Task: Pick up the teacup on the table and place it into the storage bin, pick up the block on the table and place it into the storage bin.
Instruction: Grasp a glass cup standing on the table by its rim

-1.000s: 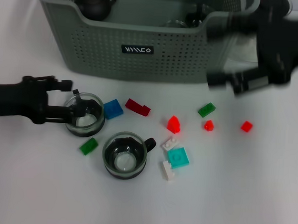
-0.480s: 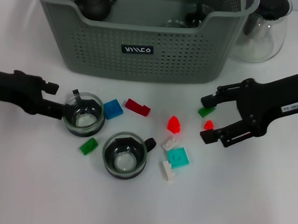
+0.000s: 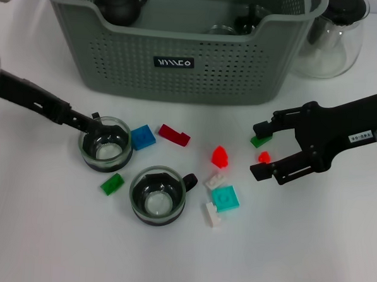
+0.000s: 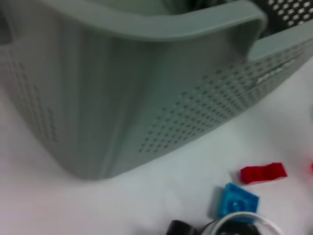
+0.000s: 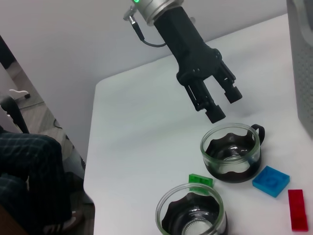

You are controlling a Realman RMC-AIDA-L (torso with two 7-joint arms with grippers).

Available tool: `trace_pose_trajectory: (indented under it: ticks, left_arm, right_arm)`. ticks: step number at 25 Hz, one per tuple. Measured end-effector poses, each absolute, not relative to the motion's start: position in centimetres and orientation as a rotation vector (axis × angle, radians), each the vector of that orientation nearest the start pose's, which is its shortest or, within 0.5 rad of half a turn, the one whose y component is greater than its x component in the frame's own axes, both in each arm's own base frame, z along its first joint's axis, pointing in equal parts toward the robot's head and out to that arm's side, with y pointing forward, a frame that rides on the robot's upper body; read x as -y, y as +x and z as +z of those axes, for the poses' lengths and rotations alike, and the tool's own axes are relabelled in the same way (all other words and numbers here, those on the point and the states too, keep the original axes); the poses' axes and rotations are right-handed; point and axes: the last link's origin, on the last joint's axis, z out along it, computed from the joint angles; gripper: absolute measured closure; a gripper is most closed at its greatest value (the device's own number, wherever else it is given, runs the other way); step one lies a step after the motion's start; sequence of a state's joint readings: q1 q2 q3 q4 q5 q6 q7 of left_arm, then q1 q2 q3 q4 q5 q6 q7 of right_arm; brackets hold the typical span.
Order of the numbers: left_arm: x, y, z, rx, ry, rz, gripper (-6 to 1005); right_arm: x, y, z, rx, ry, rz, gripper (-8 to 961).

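Observation:
Two glass teacups stand on the white table: one (image 3: pixel 106 143) (image 5: pixel 232 152) at the left, another (image 3: pixel 158 195) (image 5: pixel 191 213) nearer me. My left gripper (image 3: pixel 90 119) (image 5: pixel 225 105) hovers at the left teacup's rim by its handle, open and holding nothing. My right gripper (image 3: pixel 259 151) is open low over the table, its fingers straddling a green block (image 3: pixel 260 141) and a small red block (image 3: pixel 263 157). The grey-green storage bin (image 3: pixel 179 83) (image 4: pixel 122 98) stands at the back.
Loose blocks lie around: blue (image 3: pixel 143 137), red (image 3: pixel 174 134), red (image 3: pixel 220 156), green (image 3: pixel 112 184), teal (image 3: pixel 225 198), white (image 3: pixel 214 214). A clear glass carafe (image 3: pixel 330 41) stands right of the bin. Dark tea ware (image 3: pixel 120 1) lies inside the bin.
My left gripper came down to the left teacup, turning steeper; its tip now sits at the rim. My right gripper came down from the bin to the blocks.

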State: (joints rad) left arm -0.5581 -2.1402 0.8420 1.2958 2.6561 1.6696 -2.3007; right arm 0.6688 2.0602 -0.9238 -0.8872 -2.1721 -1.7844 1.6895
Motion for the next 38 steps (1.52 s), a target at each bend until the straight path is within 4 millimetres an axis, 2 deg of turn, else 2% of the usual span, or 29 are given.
trace_pose_trajectory:
  ticks: [10,27,32,38]
  left_arm:
    - [-34.9,-24.3,2.9,1.267,-2.362,0.407,127]
    - [-35.1,-24.8,0.5,1.296,-2.343,0.437,127]
    - [-35.0,-24.9,-0.2,1.29,-2.356,0.449,294]
    - [-35.2,-25.0,-1.0,1.27,-2.353,0.471,568]
  right_arm:
    - [-33.9,20.1,0.1,-0.499,-3.151,0.238,26]
    - [-34.2,20.2,-0.3,-0.497,-3.136,0.22,26]
    - [-34.3,20.3,-0.3,-0.497,-3.129,0.218,26]
    - [-34.4,20.3,-0.3,-0.497,-3.126,0.215,25]
